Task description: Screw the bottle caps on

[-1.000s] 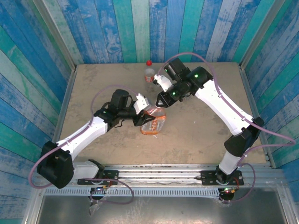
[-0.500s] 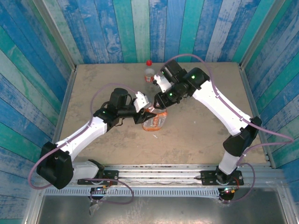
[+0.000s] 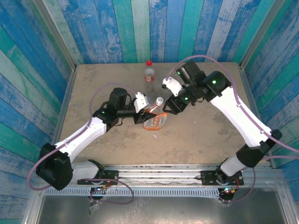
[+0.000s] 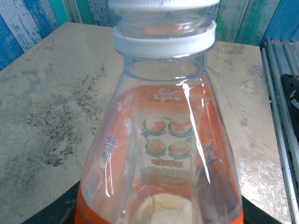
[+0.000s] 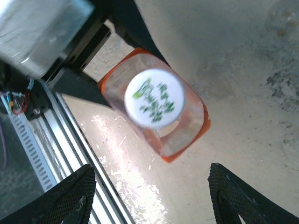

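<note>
The wider bottle (image 3: 154, 120) with the orange label stands tilted at the table's middle, and my left gripper (image 3: 145, 115) is shut on its lower body. A white cap (image 3: 159, 100) sits on its neck. In the left wrist view the bottle (image 4: 161, 154) looms close, with the cap (image 4: 163, 3) at the top edge; the fingers are hidden behind the bottle. My right gripper (image 3: 169, 107) hovers just right of the cap, open and empty. From the right wrist the cap (image 5: 155, 98) shows green print, above the spread gripper (image 5: 154, 196). The slim bottle (image 3: 149, 73) wears its red cap (image 3: 149, 62) at the back.
Blue plank walls close in the tan table (image 3: 205, 130) on three sides. An aluminium rail (image 3: 159, 175) runs along the near edge and shows in the right wrist view as the rail (image 5: 46, 140). The slim bottle stands near the back wall.
My right gripper has opened, let go of the white cap and drawn back to the right. The orange bottle stays in the left gripper's hold, its capped neck now uncovered.
</note>
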Robot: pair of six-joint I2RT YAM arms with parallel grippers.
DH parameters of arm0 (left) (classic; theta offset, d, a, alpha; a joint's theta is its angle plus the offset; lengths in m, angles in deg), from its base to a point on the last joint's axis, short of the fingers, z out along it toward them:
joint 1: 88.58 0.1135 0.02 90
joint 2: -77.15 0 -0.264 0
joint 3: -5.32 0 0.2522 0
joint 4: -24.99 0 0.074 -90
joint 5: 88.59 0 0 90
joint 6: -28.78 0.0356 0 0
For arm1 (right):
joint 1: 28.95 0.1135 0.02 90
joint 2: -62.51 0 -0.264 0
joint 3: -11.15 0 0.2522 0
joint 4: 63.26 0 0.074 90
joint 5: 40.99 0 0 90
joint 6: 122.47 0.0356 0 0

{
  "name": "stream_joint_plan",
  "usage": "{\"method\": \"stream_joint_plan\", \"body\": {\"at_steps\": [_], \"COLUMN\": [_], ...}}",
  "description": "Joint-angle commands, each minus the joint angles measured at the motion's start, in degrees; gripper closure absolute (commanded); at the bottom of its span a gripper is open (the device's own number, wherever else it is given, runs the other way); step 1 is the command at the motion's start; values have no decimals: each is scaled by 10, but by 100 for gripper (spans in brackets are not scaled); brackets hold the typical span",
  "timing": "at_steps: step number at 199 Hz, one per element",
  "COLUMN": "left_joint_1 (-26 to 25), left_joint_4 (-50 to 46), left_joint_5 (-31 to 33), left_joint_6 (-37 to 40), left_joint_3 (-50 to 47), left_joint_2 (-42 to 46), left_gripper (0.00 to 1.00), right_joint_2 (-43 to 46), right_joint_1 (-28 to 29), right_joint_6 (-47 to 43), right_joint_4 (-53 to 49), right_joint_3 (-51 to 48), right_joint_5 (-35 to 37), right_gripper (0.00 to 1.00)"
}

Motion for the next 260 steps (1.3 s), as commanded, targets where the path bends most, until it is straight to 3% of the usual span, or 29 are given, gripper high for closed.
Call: {"method": "stream_joint_plan", "body": {"at_steps": [1, 42, 85, 167, 260], "left_joint_1": [0, 0, 0, 0, 0], "left_joint_4": [-43, -92, -110, -105, -92], "left_joint_5": [-23, -43, -49, -53, -56], "left_joint_6": [33, 79, 99, 105, 98], "left_joint_3": [15, 14, 15, 9, 3], "left_joint_2": [28, 38, 41, 46, 59], "left_gripper": [47, 47, 47, 47, 47], "right_joint_2": [27, 31, -12, -97, -113], "right_joint_1": [2, 2, 10, 20, 28], "right_joint_6": [-149, -309, -369, -416, -408], "right_joint_4": [-11, -8, -7, -75, -99], "right_joint_3": [-20, -24, 11, 94, 109], "right_joint_5": [-34, -50, -57, -89, -94], "right_gripper": [32, 32, 43, 54, 64]}}
